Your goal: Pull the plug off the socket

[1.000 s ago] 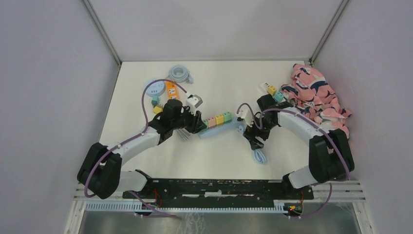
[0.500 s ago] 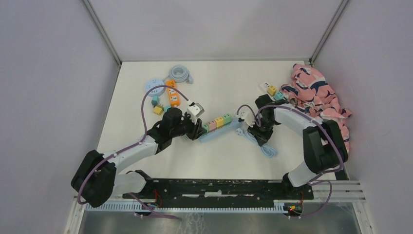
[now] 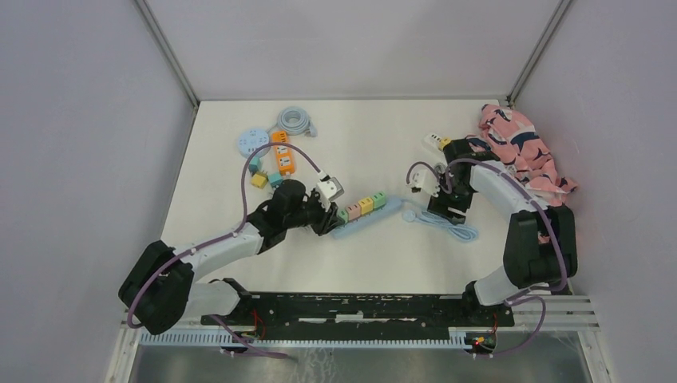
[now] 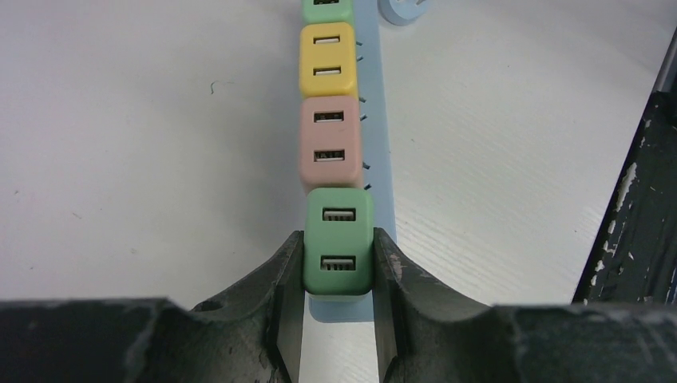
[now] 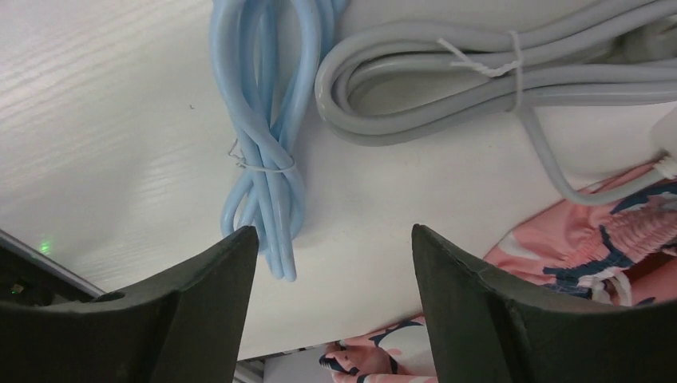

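While left pincer (image 4: 338,243) pinches green plug (image 4: 338,227), seemingly seated in strip (image 4: 383,159) | right pincer (image 5: 334,239) spread

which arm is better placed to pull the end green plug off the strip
Left. The left gripper is shut on the green plug at the end of the blue power strip. The right gripper hangs open over the blue cable bundle, gripping nothing.

The top camera looks steeply down from behind the arm bases over the whole table (image 3: 359,136). The left wrist camera sits close behind the left claw (image 4: 338,271), facing the green plug (image 4: 338,239) between its fingers and the plug row (image 4: 328,104) ahead. The right wrist camera looks closely past the right claw (image 5: 335,255) at the blue cable (image 5: 263,120) beyond. The top view shares both.
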Robot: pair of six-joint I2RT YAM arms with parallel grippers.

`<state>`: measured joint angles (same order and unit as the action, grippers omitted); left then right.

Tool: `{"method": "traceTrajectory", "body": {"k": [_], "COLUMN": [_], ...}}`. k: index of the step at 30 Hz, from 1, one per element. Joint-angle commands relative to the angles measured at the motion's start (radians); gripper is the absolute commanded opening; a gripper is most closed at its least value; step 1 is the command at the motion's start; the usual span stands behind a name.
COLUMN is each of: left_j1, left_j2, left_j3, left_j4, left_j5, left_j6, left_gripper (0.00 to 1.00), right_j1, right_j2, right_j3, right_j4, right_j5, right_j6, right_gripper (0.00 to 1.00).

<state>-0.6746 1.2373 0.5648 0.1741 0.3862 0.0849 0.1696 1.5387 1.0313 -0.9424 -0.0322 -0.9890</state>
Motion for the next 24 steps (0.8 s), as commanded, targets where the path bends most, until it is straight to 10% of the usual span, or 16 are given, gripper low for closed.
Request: {"method": "traceTrajectory", "body": {"k": [1,11,17,24], "left_j1": [-0.034,-0.05,-0.062,-0.066], "left_j2": [0.009,0.04,0.036,0.036], "left_j3": [-0.012,-0.055,-0.073,-0.085], "left_j4": [0.105,0.134,0.144,0.15], "left_j5": [0.044,0.032,0.029,0.023], "left_j6": [0.085,0.103,0.109,0.11], "left_gripper": [0.03,0.03,0.03,0.03], "right_j1": [-0.011,-0.005,0.095,0.21], "right_j2": [-0.07,-0.21,0.119,0.257], "right_j3": [0.122,0.039,0.299,0.39], "right_j4": [-0.138,-0.063,-0.273,-0.086], "right_j5": [-0.209,-1.059,-0.949,-0.759], "right_j6": [-0.09,-0.494,-0.712,-0.482], "right_gripper": [0.79,1.0,0.86,0.8]}}
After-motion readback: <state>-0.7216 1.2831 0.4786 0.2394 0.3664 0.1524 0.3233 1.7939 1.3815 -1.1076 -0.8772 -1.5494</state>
